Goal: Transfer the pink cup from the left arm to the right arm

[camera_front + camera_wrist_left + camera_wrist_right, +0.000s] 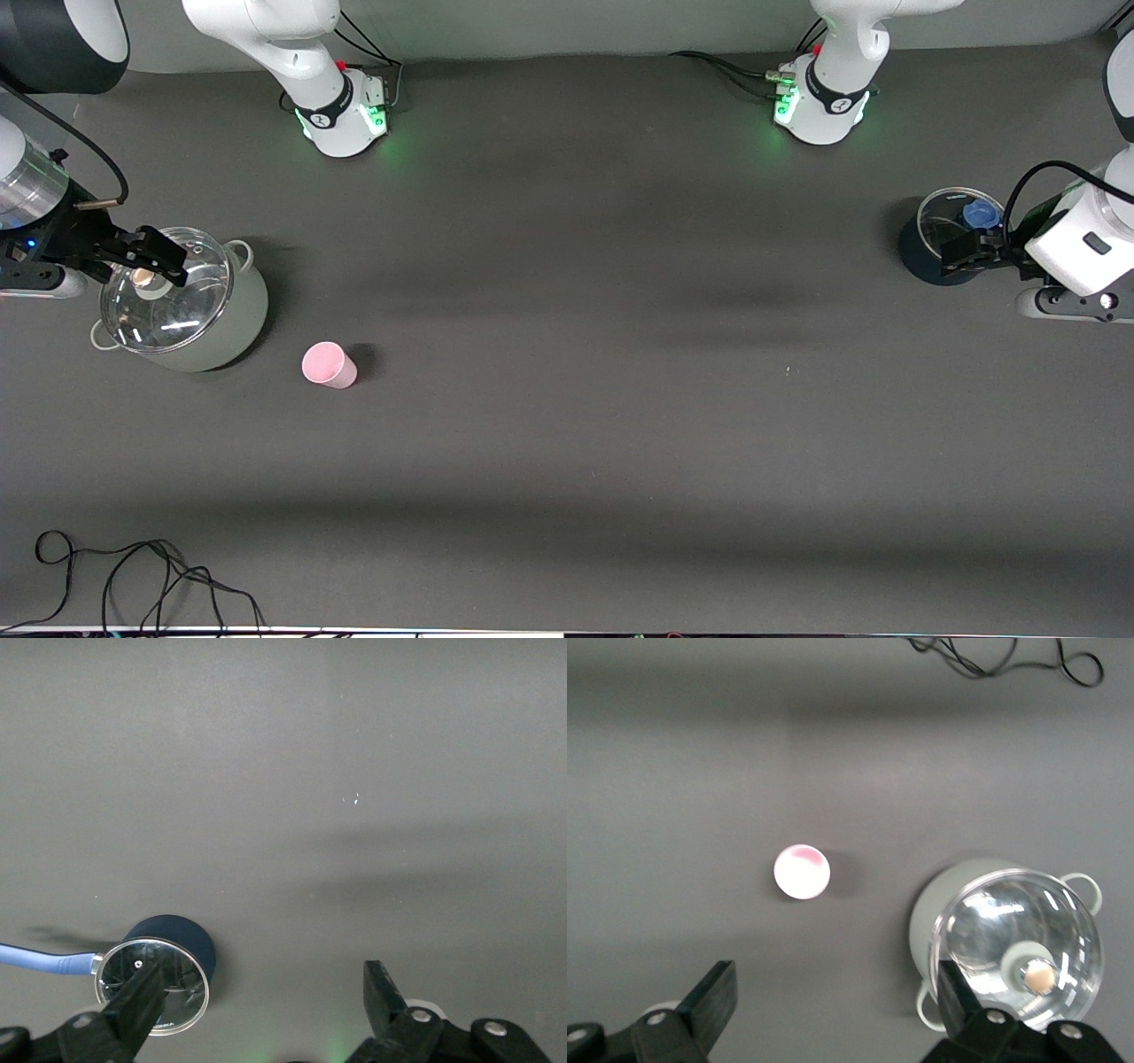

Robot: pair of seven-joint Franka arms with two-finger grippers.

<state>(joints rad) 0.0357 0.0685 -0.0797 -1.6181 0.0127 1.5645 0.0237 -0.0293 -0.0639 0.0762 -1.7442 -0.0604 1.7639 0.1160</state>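
Pink cup (pixel 329 365) standing upright on the dark table (pixel 602 425), toward the right arm's end and nearer to the front camera than the pot (pixel 190 306); no gripper touches it. The cup is a small, smooth, tapered cylinder with a matte finish, its open rim uppermost. The pot is pale green with two loop handles and a domed glass lid (pixel 164 288) bearing a round knob.

Right gripper (pixel 146 257) hovers over the pot lid, fingers spread wide and holding nothing. Left gripper (pixel 961 252) hovers over a dark blue saucepan (pixel 930 257) at the left arm's end of the table, likewise wide and holding nothing; the saucepan has a glass lid and a light blue handle (pixel 44 958). A black cable (pixel 133 576) lies coiled at the table's front corner.

The cup's position fits either a stage awaiting pickup or one after the handover and set-down. Any grasp would best close across the tapered wall near mid-height, with light pressure, since the smooth wall narrows downward and may slip.
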